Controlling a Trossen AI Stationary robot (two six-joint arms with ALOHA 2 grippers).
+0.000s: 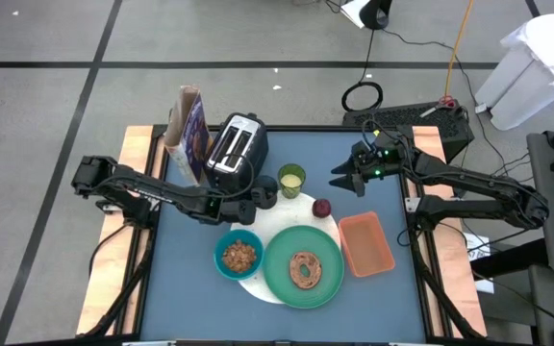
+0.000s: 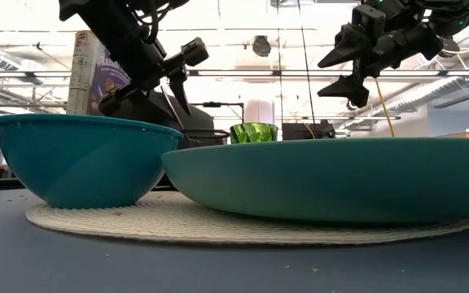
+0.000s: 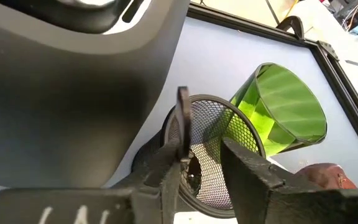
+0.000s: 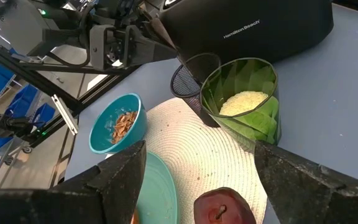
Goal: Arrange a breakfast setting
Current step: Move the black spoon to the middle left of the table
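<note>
Left gripper sits left of centre in the high view, its two dark fingers narrowed around the rim of the black cup, one inside and one outside the mesh wall; whether they already pinch it I cannot tell. Right gripper hangs at the upper right of the table with its jaws spread wide and nothing between them.

By size: the blue table fills the middle of the high view. On it, upper left of centre, stands the silver-black toaster, a smooth rounded box with two slots, and a printed carton stands upright just left of it. The white round plate is a woven, ribbed disc at lower centre. It carries the large green plate, glossy and shallow, with a ring-shaped bun on it, and the small teal bowl, smooth and deep, holding brown flakes. The orange rectangular tray lies right of the plates.

The yellow-green cup, faceted translucent glass, stands just beside the black wire-mesh cup, near the toaster's lower right corner. The small red fruit, round and dark, rests at the woven plate's upper right edge.
</note>
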